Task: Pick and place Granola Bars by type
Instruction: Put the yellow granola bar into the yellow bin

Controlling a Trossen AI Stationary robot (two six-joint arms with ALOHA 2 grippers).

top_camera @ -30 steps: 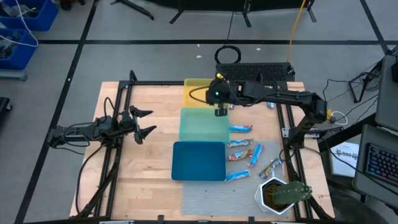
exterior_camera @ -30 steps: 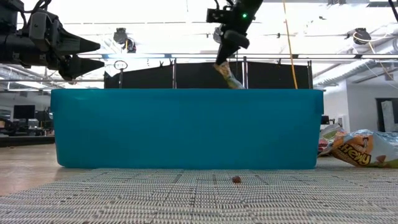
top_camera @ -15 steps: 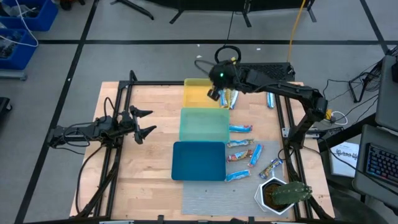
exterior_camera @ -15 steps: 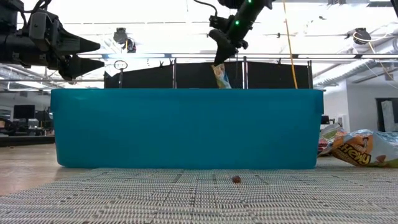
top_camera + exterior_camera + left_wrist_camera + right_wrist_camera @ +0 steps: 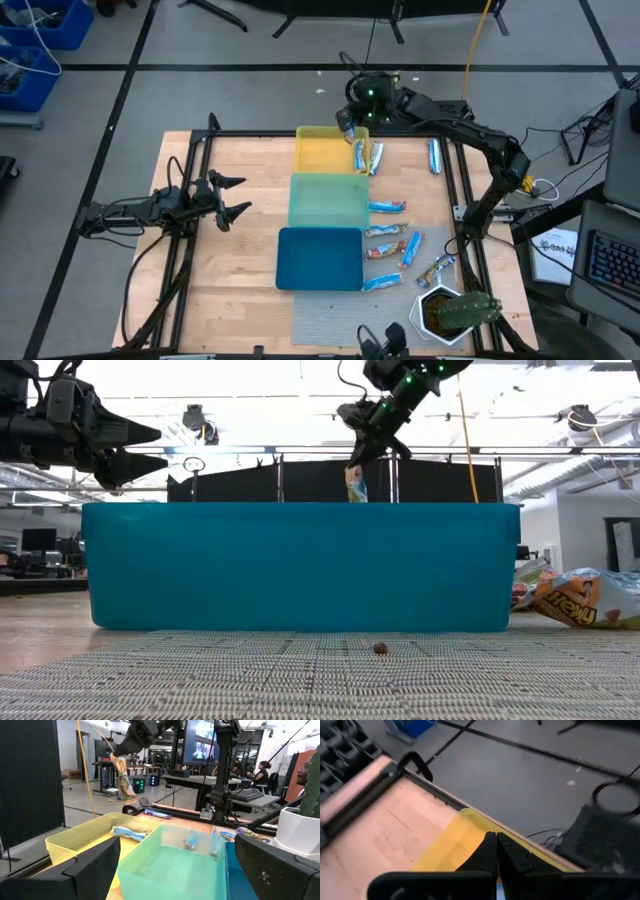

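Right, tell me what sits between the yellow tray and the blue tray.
The green tray fills that stretch, between the yellow tray and the blue tray; the high view shows the three in a row.

Potted plant [image 5: 452, 312], keyboard [image 5: 610, 258]

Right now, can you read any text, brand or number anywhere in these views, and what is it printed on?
"Chewy": partly legible, on the orange wrapper lying at the right of the low view; any remaining letters unclear.
Granola bar held in the right gripper: print too small to read.
Bars on the table: print too small.
Monitor screens in the room: blurred, unreadable.
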